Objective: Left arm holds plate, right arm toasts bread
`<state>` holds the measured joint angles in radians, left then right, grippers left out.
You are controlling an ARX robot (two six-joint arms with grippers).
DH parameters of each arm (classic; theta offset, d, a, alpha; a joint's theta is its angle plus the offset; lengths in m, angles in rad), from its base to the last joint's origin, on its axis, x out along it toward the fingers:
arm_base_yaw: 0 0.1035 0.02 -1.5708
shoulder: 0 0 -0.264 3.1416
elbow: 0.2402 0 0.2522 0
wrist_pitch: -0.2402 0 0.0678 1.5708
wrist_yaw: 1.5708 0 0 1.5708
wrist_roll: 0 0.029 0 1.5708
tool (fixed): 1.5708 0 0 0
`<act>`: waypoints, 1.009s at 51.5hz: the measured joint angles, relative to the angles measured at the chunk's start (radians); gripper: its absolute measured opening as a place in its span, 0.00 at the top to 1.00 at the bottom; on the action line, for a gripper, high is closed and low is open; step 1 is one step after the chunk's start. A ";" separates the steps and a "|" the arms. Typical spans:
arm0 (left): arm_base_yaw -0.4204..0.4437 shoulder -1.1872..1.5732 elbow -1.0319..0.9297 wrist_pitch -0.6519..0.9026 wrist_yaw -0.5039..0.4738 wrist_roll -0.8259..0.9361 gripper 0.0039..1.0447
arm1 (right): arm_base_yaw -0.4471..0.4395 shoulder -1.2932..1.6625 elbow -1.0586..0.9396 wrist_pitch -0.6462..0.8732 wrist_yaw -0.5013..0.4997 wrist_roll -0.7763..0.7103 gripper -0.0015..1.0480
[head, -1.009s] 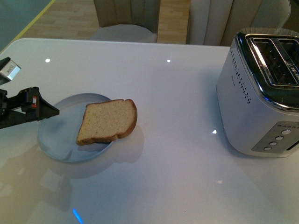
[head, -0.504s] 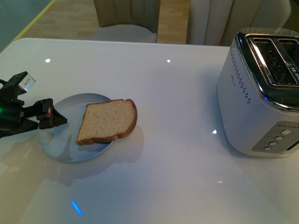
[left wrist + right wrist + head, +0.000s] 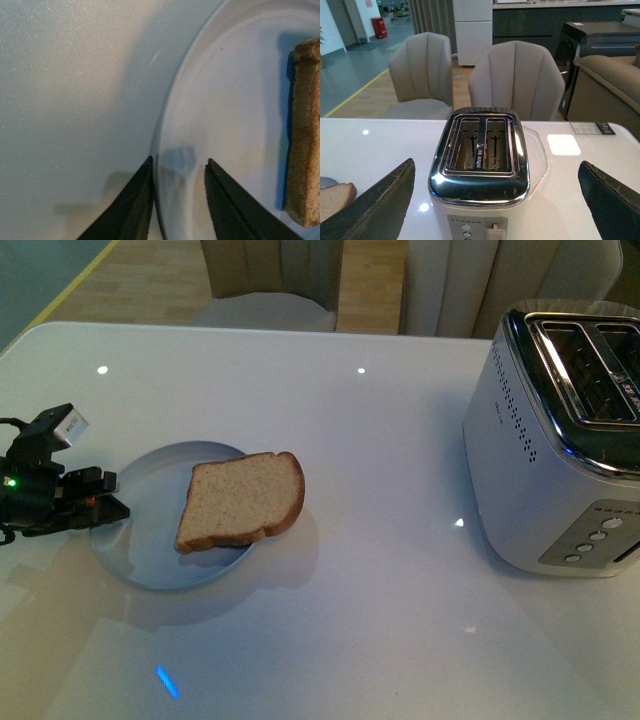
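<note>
A slice of light brown wholemeal bread [image 3: 240, 502], with speckled crumb, a darker crust and a rounded top, lies flat on the round pale blue-grey shallow plate [image 3: 150, 545] near the left edge of the glossy white worktop [image 3: 350, 430], overhanging the rim. The black wedge-fingered left hand [image 3: 103, 498] straddles that rim at a narrow gap; I cannot tell whether it pinches. The right hand [image 3: 496, 164] gapes wide, facing the chrome-topped white two-slot toaster [image 3: 520, 470] at the right edge.
</note>
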<state>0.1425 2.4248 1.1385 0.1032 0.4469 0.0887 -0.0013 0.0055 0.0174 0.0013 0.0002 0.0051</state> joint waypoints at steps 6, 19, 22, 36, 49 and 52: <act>-0.002 0.004 0.001 -0.014 0.005 -0.005 0.94 | 0.000 0.000 0.000 0.000 0.000 0.000 0.08; -0.001 -0.004 -0.013 -0.015 0.052 -0.069 0.98 | 0.000 0.000 0.000 0.000 0.000 0.000 0.08; 0.004 -0.019 -0.037 -0.016 0.063 -0.090 0.98 | 0.000 0.000 0.000 0.000 0.000 0.000 0.08; 0.044 -0.211 -0.131 -0.116 0.086 -0.116 0.98 | 0.000 0.000 0.000 0.000 0.000 0.000 0.08; 0.024 -0.455 -0.131 -0.245 0.092 -0.166 0.98 | 0.000 0.000 0.000 0.000 0.000 0.000 0.08; -0.009 -0.501 -0.110 -0.279 0.091 -0.195 0.98 | 0.000 0.000 0.000 0.000 0.000 0.000 0.08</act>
<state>0.1337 1.9236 1.0283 -0.1757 0.5381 -0.1062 -0.0013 0.0055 0.0174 0.0013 0.0002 0.0055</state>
